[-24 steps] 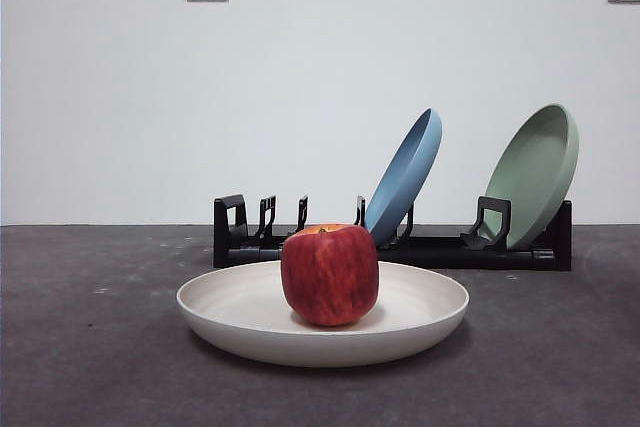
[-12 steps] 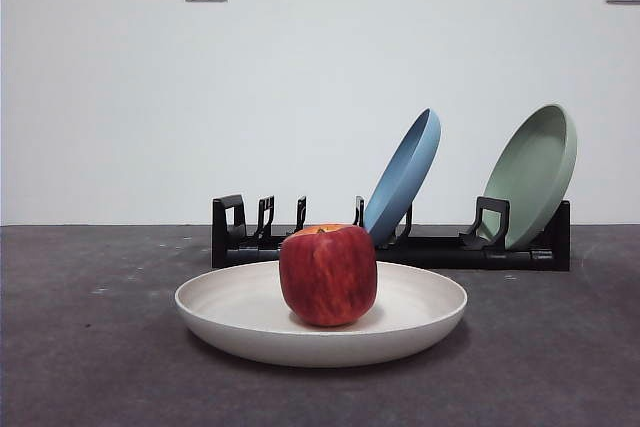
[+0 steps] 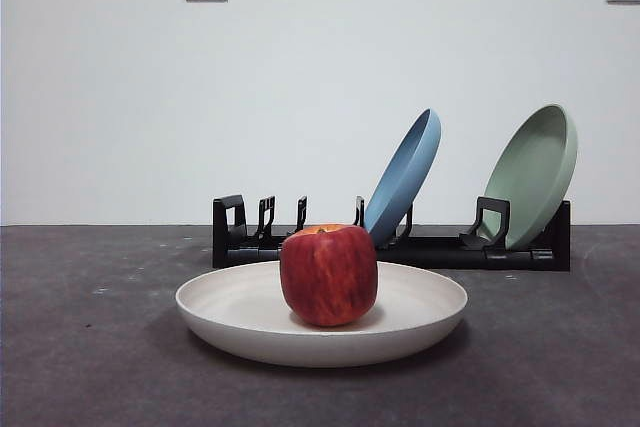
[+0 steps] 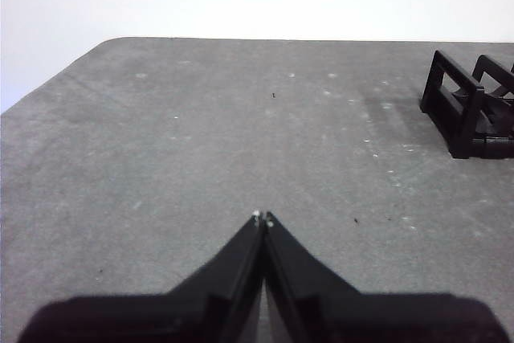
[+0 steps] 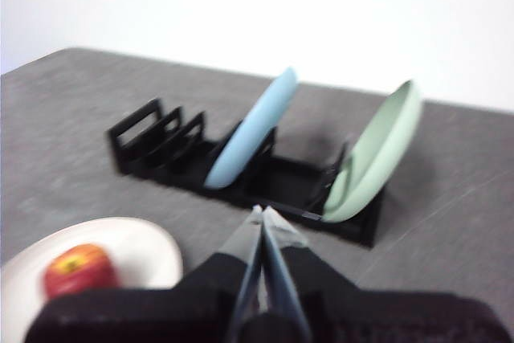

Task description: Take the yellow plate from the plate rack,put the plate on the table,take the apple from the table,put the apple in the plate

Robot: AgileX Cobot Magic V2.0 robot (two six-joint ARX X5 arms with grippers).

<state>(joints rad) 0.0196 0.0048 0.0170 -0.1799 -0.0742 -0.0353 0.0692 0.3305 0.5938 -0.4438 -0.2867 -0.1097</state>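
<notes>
Resting upright, the apple (image 3: 329,275) sits at the middle of the yellow plate (image 3: 420,317), which lies flat on the table (image 3: 80,347) in front of the rack (image 3: 440,247). Left gripper (image 4: 263,218) and right gripper (image 5: 261,211): jaws pressed together, empty, clear of the plate. Task looks done; best keep both arms away from the plate.
</notes>
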